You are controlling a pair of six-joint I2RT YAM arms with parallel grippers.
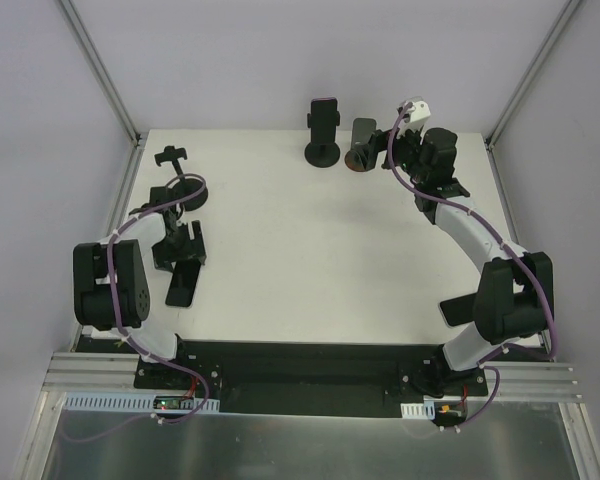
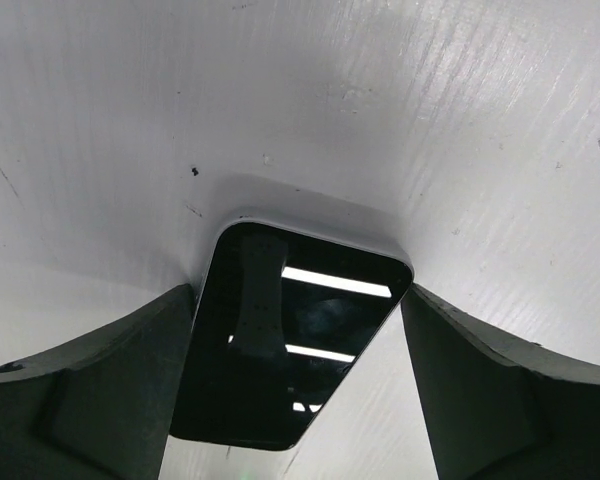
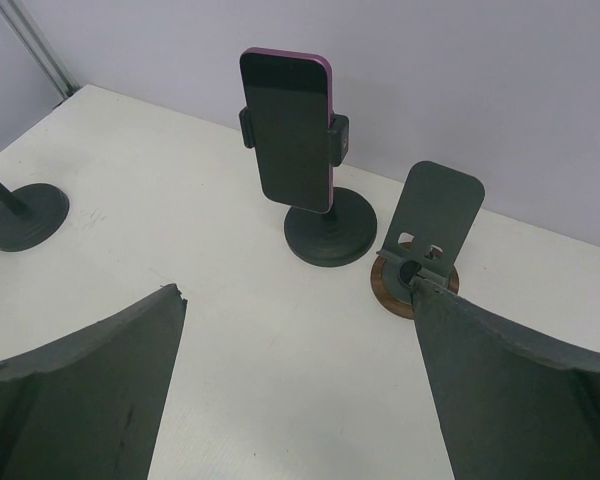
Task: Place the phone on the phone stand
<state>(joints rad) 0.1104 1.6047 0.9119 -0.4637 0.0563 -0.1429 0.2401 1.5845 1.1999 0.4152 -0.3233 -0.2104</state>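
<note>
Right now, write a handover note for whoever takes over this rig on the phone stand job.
Left gripper: open, jaws straddling the dark phone lying flat on the table, not lifted.
Right gripper: open, empty, beside the plate stand at the back.
Done: purple phone sits clamped in the round-base stand.
To do: grip the dark phone and set it on a free stand; plate stand and clamp stand are both empty.

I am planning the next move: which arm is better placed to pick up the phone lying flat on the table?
Left. The left gripper is right above the phone, a finger on each side. The right gripper stands open at the back, by the empty stand, far from it.
</note>
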